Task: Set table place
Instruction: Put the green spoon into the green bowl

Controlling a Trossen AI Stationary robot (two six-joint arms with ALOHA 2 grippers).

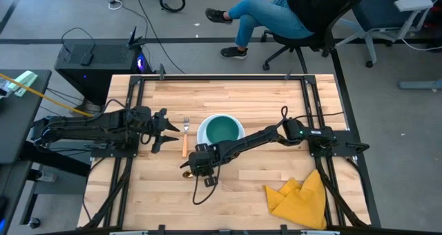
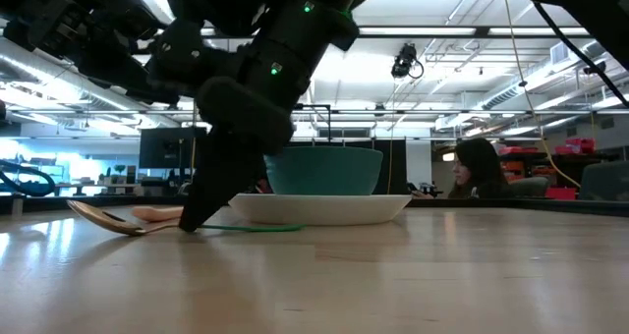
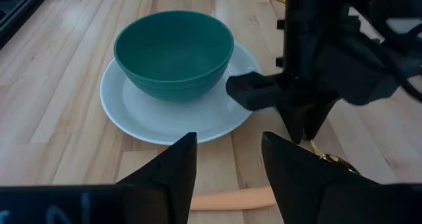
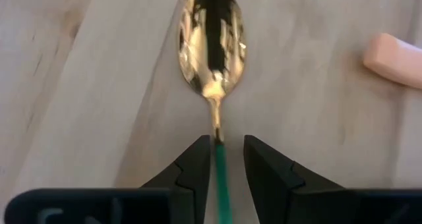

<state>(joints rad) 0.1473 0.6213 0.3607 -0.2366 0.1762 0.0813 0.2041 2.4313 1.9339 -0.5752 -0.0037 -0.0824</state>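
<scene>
The spoon [image 4: 212, 46] lies flat on the bench [image 1: 242, 193] just beside the plate [image 3: 132, 112], which carries the bowl [image 3: 174, 53]. The right hand [image 4: 222, 159] straddles its green handle, fingers slightly apart. The fork [image 1: 185, 139] lies nearby, with the left hand [image 1: 170, 131] spread beside it.

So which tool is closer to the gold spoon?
Right. The right tool has its open fingers on either side of the spoon handle. The left tool waits apart, beyond the fork.

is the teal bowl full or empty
Empty: the left wrist view looks into the bowl, which sits upright on the plate, and shows only its bare inside.
</scene>
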